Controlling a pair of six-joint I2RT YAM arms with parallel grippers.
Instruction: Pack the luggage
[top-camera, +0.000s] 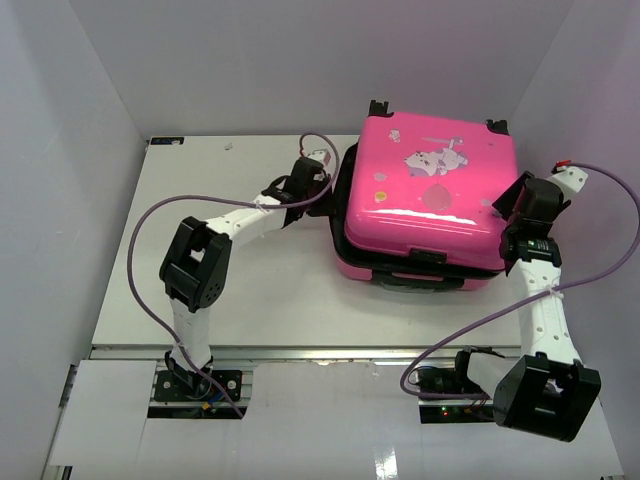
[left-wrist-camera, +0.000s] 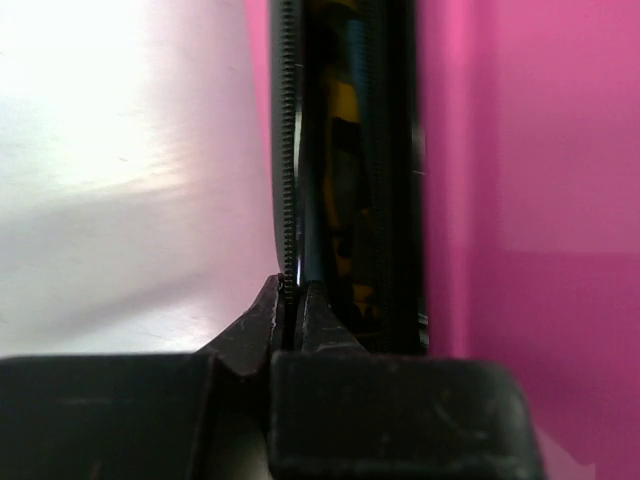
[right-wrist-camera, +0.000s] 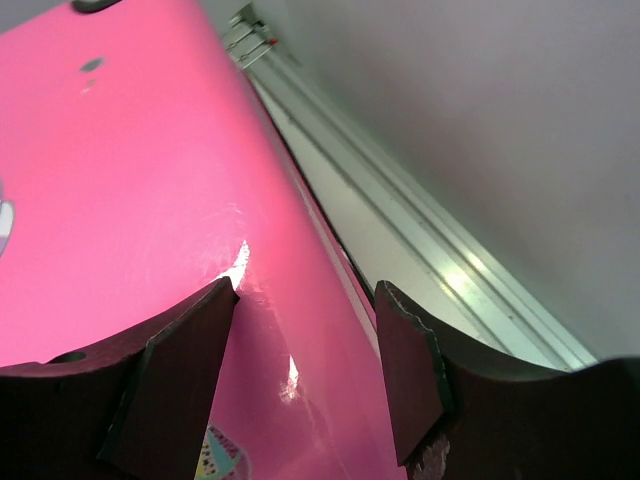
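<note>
The luggage (top-camera: 425, 195), a glossy hot-pink hard-shell case with cartoon prints, lies flat at the back right of the table, its lid down with a dark gap along the seam. My left gripper (top-camera: 332, 188) is at its left side. In the left wrist view the left gripper (left-wrist-camera: 292, 292) is shut on the black zipper trim (left-wrist-camera: 288, 150) at the seam, beside the pink shell (left-wrist-camera: 530, 200). Something yellow and dark (left-wrist-camera: 345, 130) shows inside the gap. My right gripper (top-camera: 510, 205) hovers open over the lid's right edge (right-wrist-camera: 130, 180), the fingers (right-wrist-camera: 190, 350) apart around nothing.
The white table (top-camera: 250, 280) stretches left and in front of the case. White walls close in on three sides; the right one is close to the case. An aluminium rail (right-wrist-camera: 440, 260) runs along the table's right edge. Purple cables (top-camera: 140, 260) loop beside both arms.
</note>
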